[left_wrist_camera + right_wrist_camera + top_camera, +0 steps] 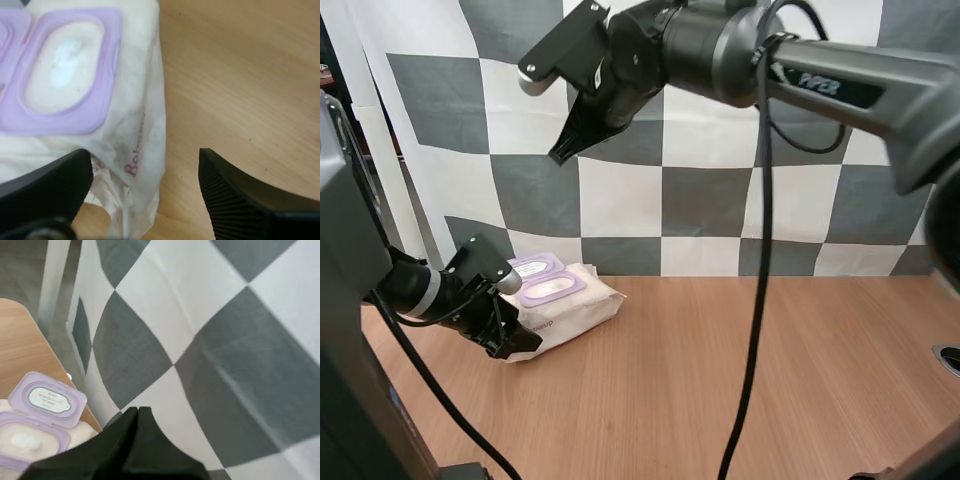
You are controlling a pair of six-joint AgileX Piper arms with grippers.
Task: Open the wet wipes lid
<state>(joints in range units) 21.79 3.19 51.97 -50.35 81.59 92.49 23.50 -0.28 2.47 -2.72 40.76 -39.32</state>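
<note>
**Lid open; left gripper released at pack, right clenched up high**

- Pack (575,310) lies flat on the table (840,380), toward its far left side.
- Lid (52,400) is flipped back and sits right beside the purple opening (65,70). Its inner side faces up and a white label shows on it.
- A white wipe (65,55) shows inside the opening.
- Left gripper (145,157) is low, at the pack's near end, with its fingers spread wide and gripping nothing.
  - One finger (45,190) is over the pack's crumpled end. Can't tell if it touches the wrap.
  - The other finger (240,200) is over bare wood just beside the pack, ribbed face turned inward.
  - The pack's corner lies in the gap between them, not pinched.
- Right gripper (563,152) is high above the table and well apart from the pack.
  - Its fingers are pressed together into one dark wedge, holding nothing, tips pointing down and left.
  - In its wrist view, the open lid and the opening lie far below, beside the tips.
</note>
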